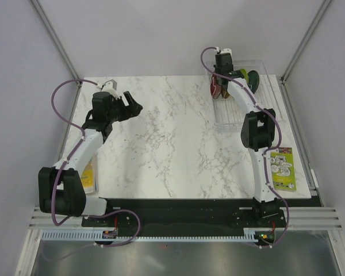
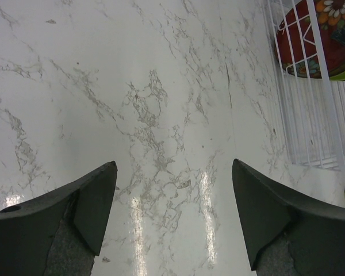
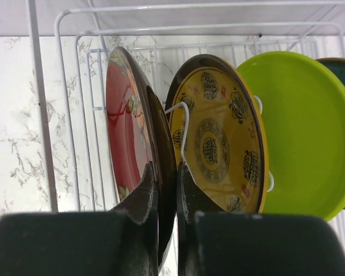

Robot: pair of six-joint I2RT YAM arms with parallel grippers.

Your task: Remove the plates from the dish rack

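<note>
The white marble table (image 1: 172,138) bears the dish rack (image 1: 230,118) far right and a green-and-white card (image 1: 282,168) nearer.

The worktop (image 1: 172,138) is white marble with thin grey veins; the rack (image 3: 43,115) is white wire. The red plate (image 3: 123,132) bears flowers and a dark brown rim, the yellow plate (image 3: 218,138) dark round medallions and a brown edge. The lime green plate (image 3: 305,132) is plain, the teal plate (image 3: 342,75) dark. The card (image 1: 282,168) is green and white.
</note>
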